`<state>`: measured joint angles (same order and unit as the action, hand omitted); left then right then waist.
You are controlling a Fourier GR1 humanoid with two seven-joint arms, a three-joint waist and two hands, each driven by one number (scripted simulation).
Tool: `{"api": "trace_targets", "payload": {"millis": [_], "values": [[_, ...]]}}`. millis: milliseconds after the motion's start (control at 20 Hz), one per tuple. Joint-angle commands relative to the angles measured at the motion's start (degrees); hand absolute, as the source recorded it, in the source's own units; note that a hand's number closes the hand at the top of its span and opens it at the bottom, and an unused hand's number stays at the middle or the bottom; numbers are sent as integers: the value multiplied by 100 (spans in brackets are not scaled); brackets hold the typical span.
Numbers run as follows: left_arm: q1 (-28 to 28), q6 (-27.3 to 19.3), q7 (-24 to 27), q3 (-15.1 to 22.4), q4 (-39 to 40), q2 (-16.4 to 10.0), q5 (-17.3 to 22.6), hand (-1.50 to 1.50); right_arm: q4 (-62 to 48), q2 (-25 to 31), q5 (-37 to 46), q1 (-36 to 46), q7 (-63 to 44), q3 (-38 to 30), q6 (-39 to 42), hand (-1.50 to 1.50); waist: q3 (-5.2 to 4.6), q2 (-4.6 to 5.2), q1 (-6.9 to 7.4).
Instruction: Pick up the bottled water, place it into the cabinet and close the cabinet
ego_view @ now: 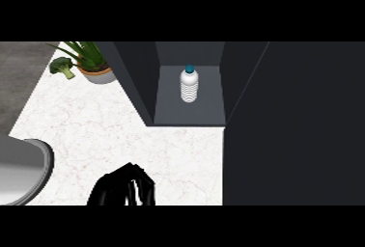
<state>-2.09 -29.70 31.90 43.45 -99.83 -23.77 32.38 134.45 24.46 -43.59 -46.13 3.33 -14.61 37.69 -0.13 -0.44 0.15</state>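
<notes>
The counter (107, 130) is white marble with faint grey veining. The cabinet (189, 113) is dark charcoal inside and out. The bottled water (189, 87) is pale white, banded with ridges, under a teal-blue cap. The broccoli (63, 66) is green. The plant (84, 52) has green leaves, its pot (100, 75) grey with an orange rim. The left hand (125, 190) is glossy black.

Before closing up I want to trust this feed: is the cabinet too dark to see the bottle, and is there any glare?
Head view: the cabinet interior is dim, yet the white bottle stands out clearly. Head view: the right side is near black, no detail. Head view: the counter is evenly bright, no glare; the left hand shows only streaky highlights.
</notes>
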Motion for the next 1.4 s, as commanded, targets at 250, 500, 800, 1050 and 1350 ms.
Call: {"api": "trace_targets", "payload": {"millis": [250,500,800,1050,1350], "values": [[-692,769,191,-996,-669,-1181,617,150,1808,56,494,-214,-212,263,142,150,-25,-26,-79],[-1188,1085,284,-1321,-1091,-1537,969,-150,1862,58,781,-102,-199,553,366,150,-36,-67,-39],[-1726,1332,503,-1931,-1332,-2032,1195,-150,1821,161,991,64,-407,1080,390,150,-47,-94,53],[-1979,1471,435,-2212,-1491,-2250,1442,-150,1836,323,1101,540,-641,1599,321,150,-67,-109,124],[-2246,1873,505,-2573,-1497,-2494,1742,-150,1644,517,1226,1257,-975,2132,213,150,-116,-142,212]]}}
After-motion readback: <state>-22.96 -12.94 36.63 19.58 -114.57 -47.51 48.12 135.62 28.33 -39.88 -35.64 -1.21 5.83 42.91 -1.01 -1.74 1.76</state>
